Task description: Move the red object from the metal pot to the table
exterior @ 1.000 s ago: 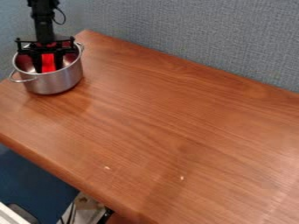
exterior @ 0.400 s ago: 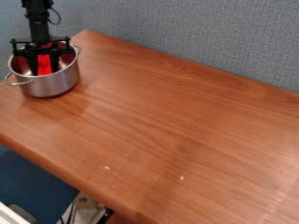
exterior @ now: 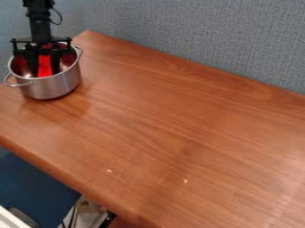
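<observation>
- The red block (exterior: 48,65) sits inside the pot (exterior: 45,78), upright or near upright, its top showing just above the rim.
- The gripper (exterior: 45,59) reaches down into the pot with a dark finger on each side of the block. The fingers appear closed against it, so I judge it grasped; actual contact is too small to confirm.
- Change: against the view a second ago, the pot and the gripper both sit slightly further left in the picture. Since the shorter interval, nothing has shifted.
- Meaning: the pot seems to have been nudged along with the gripper. The block is not lifted; the removal step is not yet done.
- The pot stands at the far left corner of the table (exterior: 179,125), close to the edge.
- The wooden top to the right of the pot is bare, giving ample room for placement.
- Obstruction: only the pot wall, which the block must clear on the way up.
- Risk: the light pot may drag or tip toward the near edge.
</observation>
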